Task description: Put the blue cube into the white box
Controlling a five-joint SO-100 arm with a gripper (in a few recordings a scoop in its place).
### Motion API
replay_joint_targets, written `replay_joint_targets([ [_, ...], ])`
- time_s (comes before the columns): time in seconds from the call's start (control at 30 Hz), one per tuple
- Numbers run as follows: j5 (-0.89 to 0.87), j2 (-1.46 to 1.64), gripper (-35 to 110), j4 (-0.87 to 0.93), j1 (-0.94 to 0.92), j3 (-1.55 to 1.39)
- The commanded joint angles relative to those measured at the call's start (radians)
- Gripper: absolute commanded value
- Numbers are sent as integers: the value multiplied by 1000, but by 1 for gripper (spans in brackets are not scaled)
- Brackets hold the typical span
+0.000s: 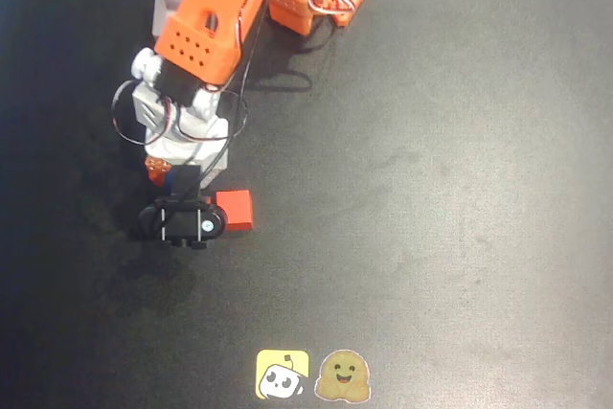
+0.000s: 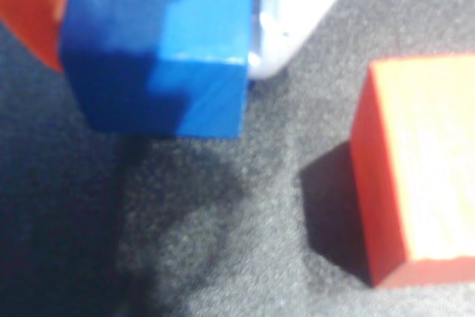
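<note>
Blue cube (image 2: 159,50) held by the gripper (image 2: 159,5)

It was squeezed between an orange finger (image 2: 33,5) and a white one, resting on the dark desk (image 2: 223,243), near a red cube (image 2: 419,168).

Red cube (image 2: 415,168) sits right of blue cube (image 2: 159,42), bare mat gap between; white finger (image 2: 297,5) flanks blue's right.

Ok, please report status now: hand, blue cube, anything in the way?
Hand closed on blue cube, cube still on the mat. Red cube close beside it. White box behind the arm.
</note>
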State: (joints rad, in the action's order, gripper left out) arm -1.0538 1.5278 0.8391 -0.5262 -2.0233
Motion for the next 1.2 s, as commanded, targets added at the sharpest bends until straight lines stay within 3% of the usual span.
replay_joint_targets([
  [0.0, -3, 18, 0, 2, -9, 3],
  [0.83, 5, 560, 0, 637, -213, 150],
  [1.17, 51, 756, 0, 718, -368, 34],
])
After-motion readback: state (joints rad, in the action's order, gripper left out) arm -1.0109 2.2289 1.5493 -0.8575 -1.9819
